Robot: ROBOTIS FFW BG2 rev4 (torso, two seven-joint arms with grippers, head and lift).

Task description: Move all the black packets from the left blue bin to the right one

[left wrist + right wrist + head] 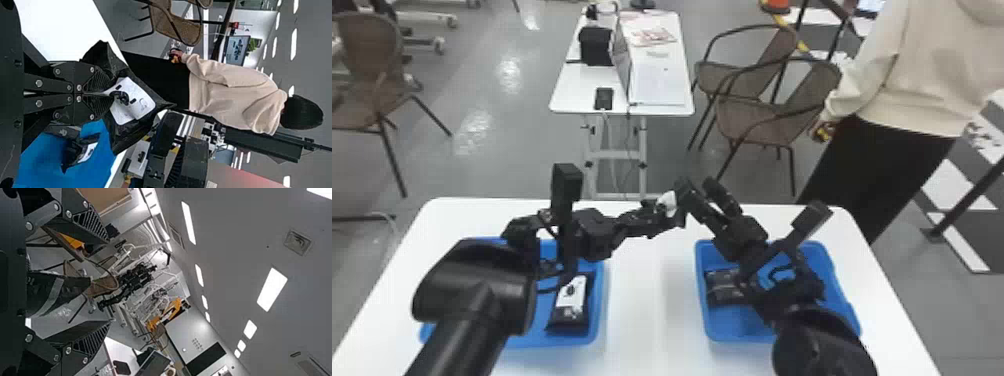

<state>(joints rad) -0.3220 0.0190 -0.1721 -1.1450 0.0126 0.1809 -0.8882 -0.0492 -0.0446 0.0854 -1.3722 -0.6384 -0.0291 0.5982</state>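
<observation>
My left gripper (654, 212) is over the table's far middle, between the bins, shut on a black packet (679, 216) with a white label. In the left wrist view the left gripper (106, 94) pinches this packet (131, 131). The right gripper (701, 186) stands open just to the packet's right; in the right wrist view, the dark packet (53, 293) shows between the spread fingers of the right gripper (109, 281). Another labelled packet (569, 317) lies in the left blue bin (599, 300). Black packets (724, 287) lie in the right blue bin (700, 305), partly under the right arm.
The white table (652, 300) has a bare strip between the bins. Beyond it stand a smaller table (569, 97) with a box and phone, and brown chairs (757, 120). A person (907, 85) stands past the table's far right corner.
</observation>
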